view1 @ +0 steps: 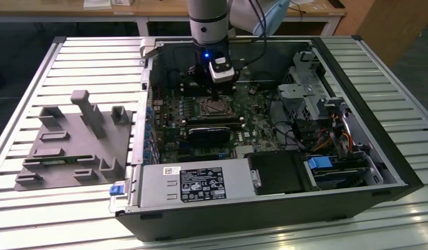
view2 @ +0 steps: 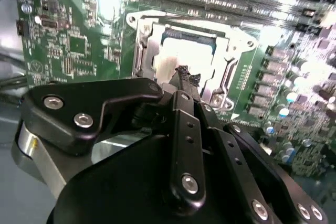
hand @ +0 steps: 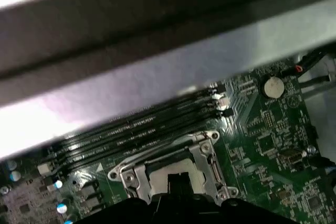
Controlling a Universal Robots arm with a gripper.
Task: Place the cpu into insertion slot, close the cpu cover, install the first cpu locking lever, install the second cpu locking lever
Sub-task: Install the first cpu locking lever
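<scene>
Surface: grey slatted metal table (view1: 82, 57).
Room: pale wooden desk (view1: 172, 8) behind.
Jaws: your black gripper (view2: 184, 73) has them closed together, over silver-grey square cpu (view2: 181, 53).

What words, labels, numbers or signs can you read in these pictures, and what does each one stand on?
No text here can be read.
Large label on the grey power supply box, exterior view: print too small to read.
Small white sticker on the same box: too small to read.
White print on the green circuit board, second wrist view: blurred.
White markings on that board, first wrist view: blurred.
</scene>
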